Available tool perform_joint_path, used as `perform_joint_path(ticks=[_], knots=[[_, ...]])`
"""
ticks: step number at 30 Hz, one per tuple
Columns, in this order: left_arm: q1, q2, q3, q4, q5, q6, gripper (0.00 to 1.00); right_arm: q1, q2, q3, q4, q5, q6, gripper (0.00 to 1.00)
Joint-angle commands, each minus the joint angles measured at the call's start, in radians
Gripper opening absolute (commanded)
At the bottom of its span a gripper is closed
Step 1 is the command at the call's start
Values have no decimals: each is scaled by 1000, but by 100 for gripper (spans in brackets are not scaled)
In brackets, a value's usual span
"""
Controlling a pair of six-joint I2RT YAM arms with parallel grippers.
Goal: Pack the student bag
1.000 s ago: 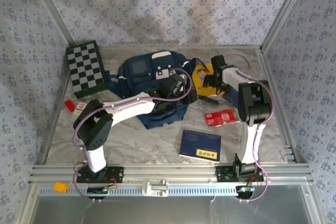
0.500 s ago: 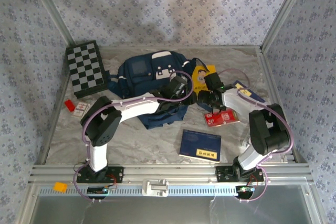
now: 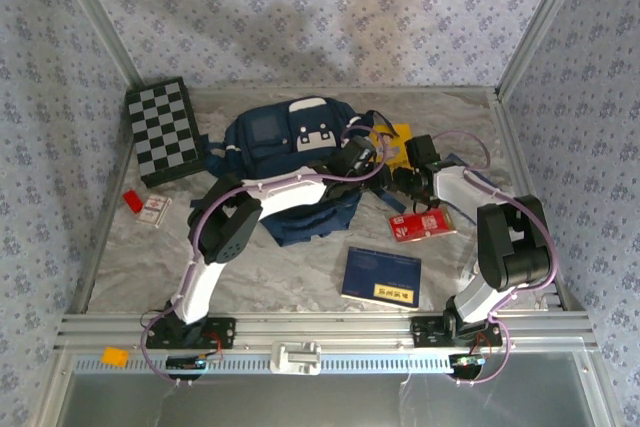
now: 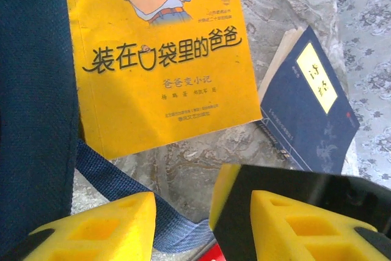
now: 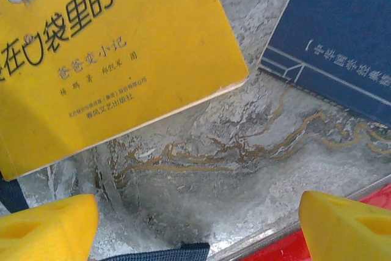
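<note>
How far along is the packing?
Done: nothing visibly inside the navy blue fabric backpack. In hand: the left end effector and right end effector hang open and empty by the yellow paperback book. Left: that book, the dark blue book beside it, the front dark blue book and the red packet lie outside.

top external: high at near edge, down over whole table [image 3: 290,269] | wrists: close, downward, left one skirting student bag [image 4: 30,90] | all share: yellow book [image 3: 398,139] [image 4: 165,59] [image 5: 91,59]
</note>
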Motion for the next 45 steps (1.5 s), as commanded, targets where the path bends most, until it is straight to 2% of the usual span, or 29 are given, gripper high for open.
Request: perform_joint_path(ticks=[1,5,9,14,17,21,26,30,33,38,40,45], knots=[[-3,52,47,-52,7,40,44,2,-24,-34,27,-80,-7,83],[2,72,59,-102,1,64,41,-7,-76,-60,5,-130,-8,80],[14,74,34,-98,18,66,35,-56,-108,-95,1,-262,11,77],[20,89,28,-94,53,66,30,-65,-151,-121,-42,-194,32,75],[18,90,31,-99,43,76,29,-84,-157,-135,25,-250,37,76],[19,93,76,-156,-25,63,33,-96,-106,-83,38,-185,35,75],[14,117,228,-249,-18,77,38,-115,-62,-63,126,-112,26,72],[5,142,278,-231,-81,58,41,-144,-10,-35,190,-128,2,69],[22,207,367,-286,-120,27,42,-163,25,-7,224,-155,-12,67],[51,301,473,-297,-95,51,42,-168,82,47,227,-155,-30,65],[61,334,513,-351,-109,62,42,-173,115,72,221,-158,-25,62],[87,370,530,-377,-64,123,42,-178,187,134,199,-129,-26,62]])
